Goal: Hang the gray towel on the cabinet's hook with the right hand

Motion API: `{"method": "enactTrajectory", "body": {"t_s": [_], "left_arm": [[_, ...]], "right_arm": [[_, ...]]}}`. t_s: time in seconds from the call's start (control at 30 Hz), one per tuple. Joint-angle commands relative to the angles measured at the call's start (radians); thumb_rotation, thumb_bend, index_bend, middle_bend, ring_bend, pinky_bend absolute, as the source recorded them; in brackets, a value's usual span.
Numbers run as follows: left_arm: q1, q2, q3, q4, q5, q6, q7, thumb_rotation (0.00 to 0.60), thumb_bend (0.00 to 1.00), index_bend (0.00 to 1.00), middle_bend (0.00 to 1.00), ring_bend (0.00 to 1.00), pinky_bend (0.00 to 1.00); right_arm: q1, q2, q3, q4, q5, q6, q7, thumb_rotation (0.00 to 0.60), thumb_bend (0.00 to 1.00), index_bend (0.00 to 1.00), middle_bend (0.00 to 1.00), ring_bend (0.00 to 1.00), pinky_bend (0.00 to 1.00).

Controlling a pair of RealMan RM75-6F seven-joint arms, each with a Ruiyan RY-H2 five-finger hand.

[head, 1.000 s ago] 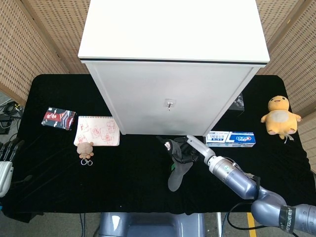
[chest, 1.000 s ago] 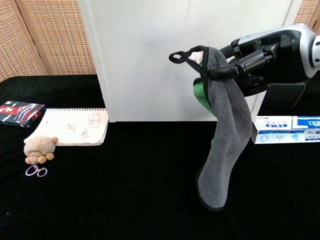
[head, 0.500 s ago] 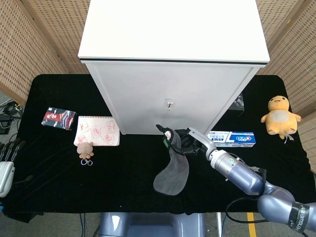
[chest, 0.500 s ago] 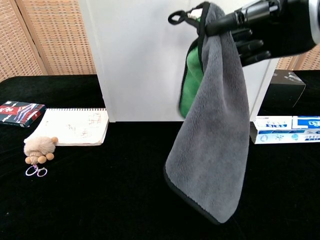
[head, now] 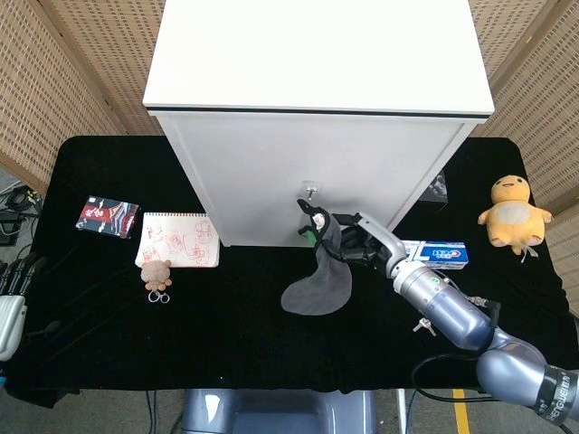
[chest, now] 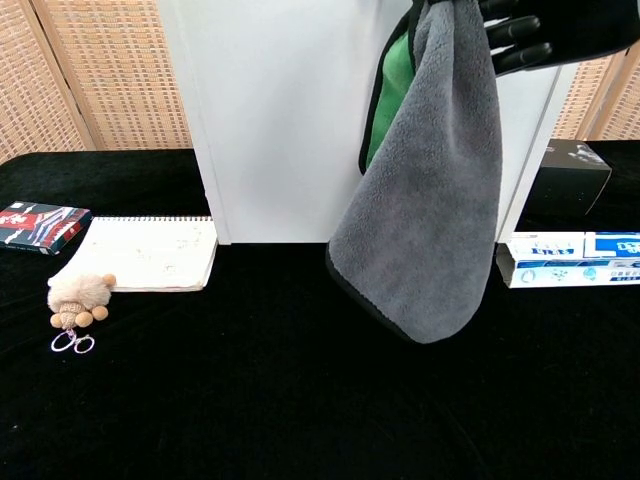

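Gripping the gray towel point(head: 318, 285) by its top, the right hand point(head: 355, 242) holds it just below the cabinet's hook point(head: 310, 188).

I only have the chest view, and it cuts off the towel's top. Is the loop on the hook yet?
Observer: Not yet, it seems. The loop sits just below the hook.
Operator: Where does the right hand hold it?
Observer: The right hand grips the towel just right of the loop.
Operator: And the left hand?
Observer: The left hand is at the table's left edge, holding nothing.
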Motion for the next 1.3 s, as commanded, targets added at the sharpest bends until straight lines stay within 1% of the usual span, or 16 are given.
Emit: {"method": "enactTrajectory", "body": {"t_s": [0.03,0.4,0.6,0.93,1.3], "left_arm": [[0.000,0.000,0.000,0.000,0.000,0.000,0.000,0.600,0.00,0.00,0.00,0.00,0.00],[0.000,0.001,0.000,0.001,-0.001,0.000,-0.003,0.600,0.00,0.00,0.00,0.00,0.00],[-0.001,0.001,0.000,0.001,-0.001,0.000,-0.001,0.600,0.00,0.00,0.00,0.00,0.00],[-0.001,0.000,0.000,0.001,0.000,0.001,0.002,0.600,0.00,0.00,0.00,0.00,0.00],[0.000,-0.006,-0.001,0.003,-0.003,0.005,0.016,0.600,0.00,0.00,0.00,0.00,0.00]], "right_arm": [[-0.001,0.009,0.005,-0.007,0.009,0.004,-0.002,0.600,0.72,0.71,0.97,0.97,1.00],[0.006,0.020,-0.009,-0.007,0.032,0.002,-0.025,0.600,0.73,0.71,0.97,0.97,1.00],[0.002,0.030,-0.004,-0.004,0.046,-0.005,-0.020,0.600,0.73,0.71,0.97,0.97,1.00],[-0.019,0.047,0.008,0.005,0.043,-0.032,-0.008,0.600,0.74,0.72,0.97,0.97,1.00],[-0.023,0.052,-0.001,0.026,0.038,-0.076,-0.013,0.600,0.74,0.72,0.97,0.97,1.00]]}}
